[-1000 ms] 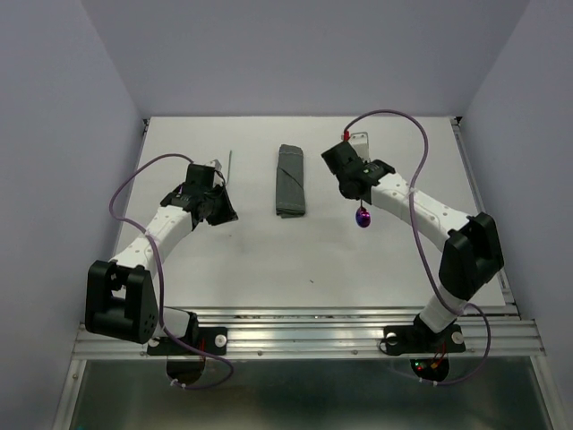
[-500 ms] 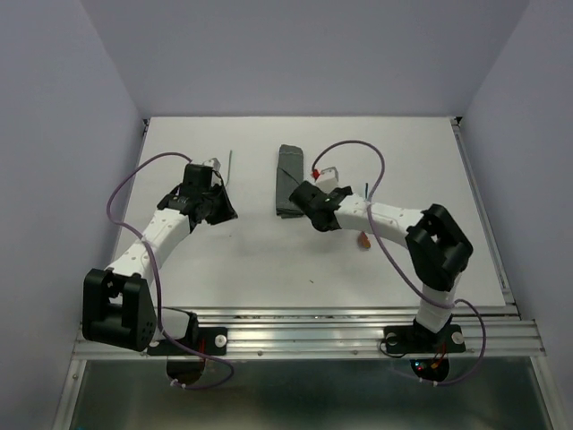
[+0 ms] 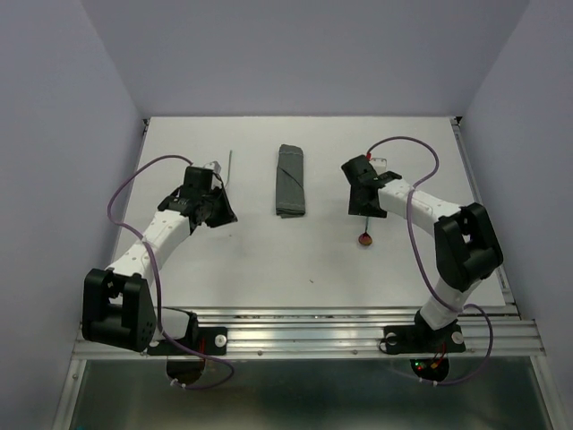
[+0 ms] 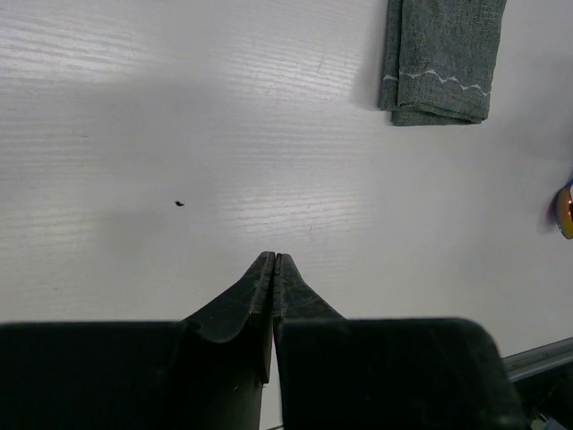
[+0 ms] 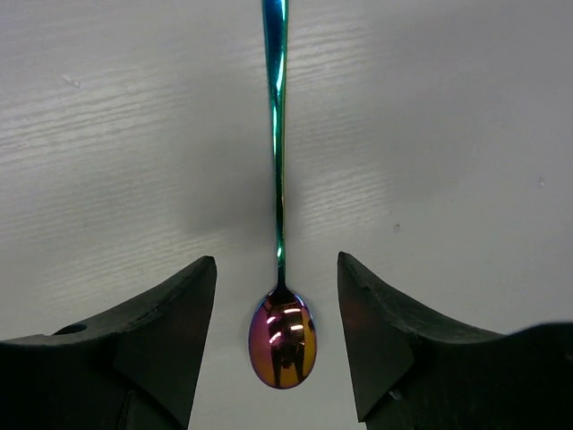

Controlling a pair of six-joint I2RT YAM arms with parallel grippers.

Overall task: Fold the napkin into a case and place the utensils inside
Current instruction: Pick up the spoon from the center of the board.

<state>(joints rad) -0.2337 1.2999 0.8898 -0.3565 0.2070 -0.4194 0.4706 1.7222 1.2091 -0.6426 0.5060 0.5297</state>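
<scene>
On white table (image 3: 269, 260), centre far: dark grey cloth folded into narrow long case (image 3: 290, 181), lying flat, nothing touching it. Right arm elbow out to the right, forearm angled inward toward the case. Right gripper (image 5: 277, 262) spread wide, straddling spoon with shiny red bowl and teal handle (image 5: 278, 224), fingers clear of it. Spoon apparently flat on table, right of case, well apart. Left arm extended forward. Left gripper (image 4: 274, 260) pinched closed, empty, tips well above surface. Slim grey stick (image 3: 230, 166) just beyond left gripper; tip colour too small to tell.

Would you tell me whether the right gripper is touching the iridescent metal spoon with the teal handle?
Apart. The right wrist view shows bare table between the spoon and each finger of the open right gripper.
</scene>
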